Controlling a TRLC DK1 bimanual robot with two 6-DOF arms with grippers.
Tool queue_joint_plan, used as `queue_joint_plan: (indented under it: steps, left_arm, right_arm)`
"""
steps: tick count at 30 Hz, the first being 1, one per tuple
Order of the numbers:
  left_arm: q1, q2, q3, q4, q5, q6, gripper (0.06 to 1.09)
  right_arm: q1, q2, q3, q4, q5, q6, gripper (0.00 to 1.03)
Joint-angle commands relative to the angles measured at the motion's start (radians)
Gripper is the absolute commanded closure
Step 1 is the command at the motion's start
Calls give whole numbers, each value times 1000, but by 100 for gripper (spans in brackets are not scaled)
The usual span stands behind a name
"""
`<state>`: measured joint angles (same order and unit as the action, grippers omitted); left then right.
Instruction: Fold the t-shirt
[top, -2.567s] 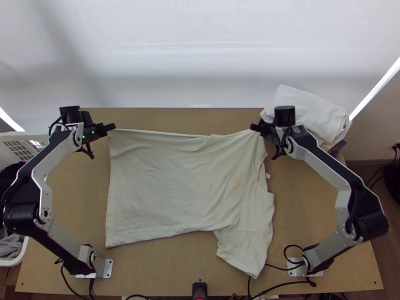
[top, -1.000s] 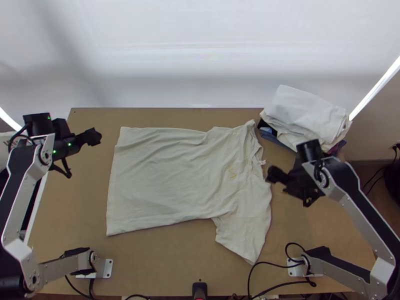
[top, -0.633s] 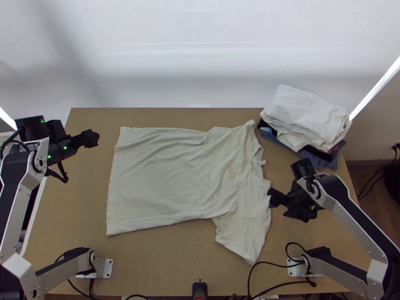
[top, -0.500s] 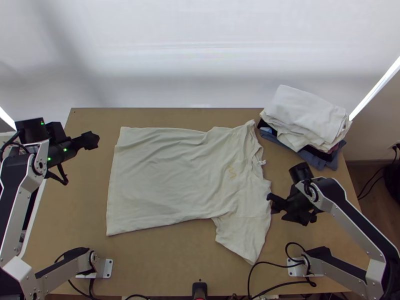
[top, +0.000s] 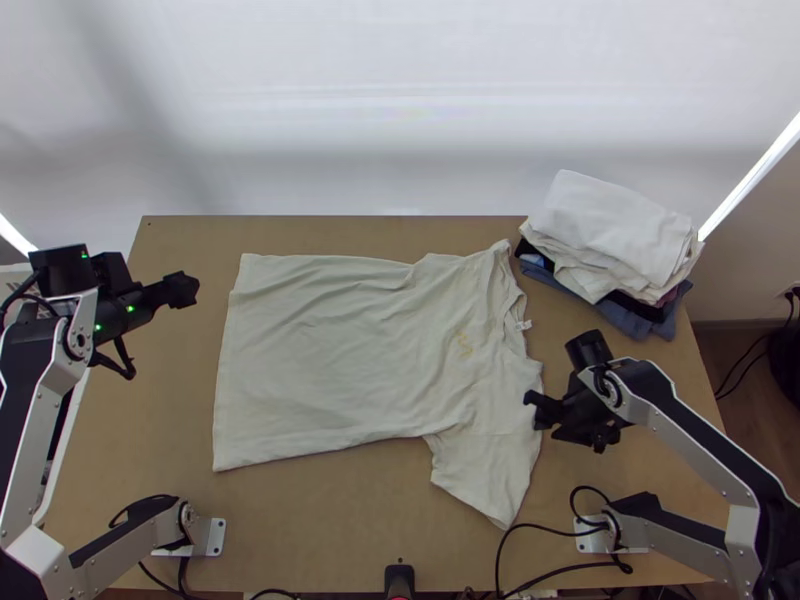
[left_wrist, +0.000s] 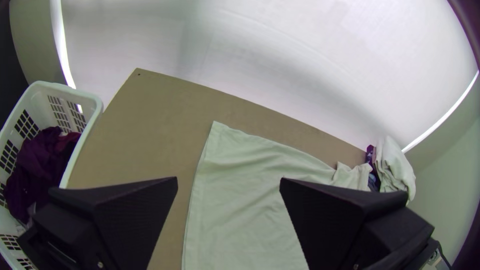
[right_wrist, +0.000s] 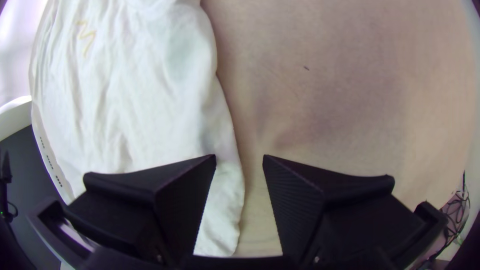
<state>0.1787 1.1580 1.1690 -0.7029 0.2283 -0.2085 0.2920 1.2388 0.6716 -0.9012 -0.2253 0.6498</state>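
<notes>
The cream t-shirt (top: 350, 350) lies on the table, hem toward the left, neck at the right, one sleeve pointing to the near edge. My left gripper (top: 182, 290) is off the hem's left side, holding nothing; in the left wrist view the left gripper (left_wrist: 228, 182) has its fingers wide apart. At the shirt's right edge, by the shoulder above the sleeve, is my right gripper (top: 538, 410). In the right wrist view the right gripper (right_wrist: 240, 159) is open, one finger over the shirt's edge (right_wrist: 227, 200) and the other over bare table.
A pile of folded clothes (top: 615, 245) sits at the table's back right corner. A white basket (left_wrist: 82, 135) with dark purple cloth stands beside the table's left side. Black cables (top: 560, 570) run along the near edge at the right.
Both grippers have let go of the shirt's far edge, which now lies down. The left one drew back to the left; the right one came nearer, then shifted slightly left to the shirt's edge.
</notes>
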Motion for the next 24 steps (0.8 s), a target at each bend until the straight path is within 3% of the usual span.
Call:
queue_joint_plan:
  steps: [1, 5, 7, 10, 11, 16, 24]
  left_arm:
    - [2, -23, -20, -17, 11, 14, 9]
    - [4, -20, -15, -76, 11, 70, 9]
    - [-10, -12, -17, -190, 11, 192, 9]
    - [-18, 3, -58, -357, 11, 406, 9]
    - [-13, 12, -77, -402, 6, 457, 9]
    - [-4, 126, -124, -633, -64, 560, 9]
    - [-79, 118, -275, -635, -133, 627, 10]
  right_arm:
    - [26, 30, -23, 12, -3, -1, 56]
    - [56, 48, -29, 31, -3, 1, 56]
    - [67, 62, -29, 33, -3, 1, 57]
    - [84, 54, -30, 56, -2, -16, 96]
    - [84, 44, -33, 62, 0, -19, 100]
    - [82, 28, -38, 77, 4, -26, 100]
    - [84, 14, -43, 85, 4, -26, 100]
